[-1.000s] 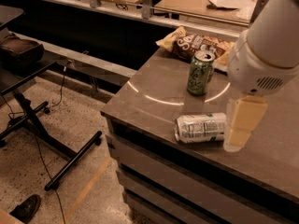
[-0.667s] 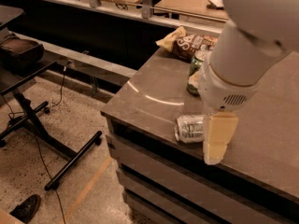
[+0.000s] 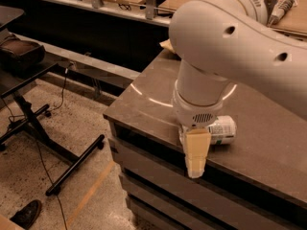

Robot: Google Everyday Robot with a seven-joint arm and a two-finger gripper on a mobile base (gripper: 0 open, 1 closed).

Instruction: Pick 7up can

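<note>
Off to the left, the black stand [image 3: 72, 164] on the floor played no part in my work. My arm [image 3: 230, 37] had swung leftward across the counter [image 3: 144, 104]. My pincer [image 3: 195, 163] had crossed from the right end of the 7up can [image 3: 221, 130] to its left end and hung at the counter's front edge. I judged that this put me nearly in place for a grasp, but nothing showed the can lifted. It lay on its side near the front edge, where it had been. My pincer was open and covered the can's left part, so I could not tell whether it was touching the can. Farther back, my arm now hid the upright darker green can.
</note>
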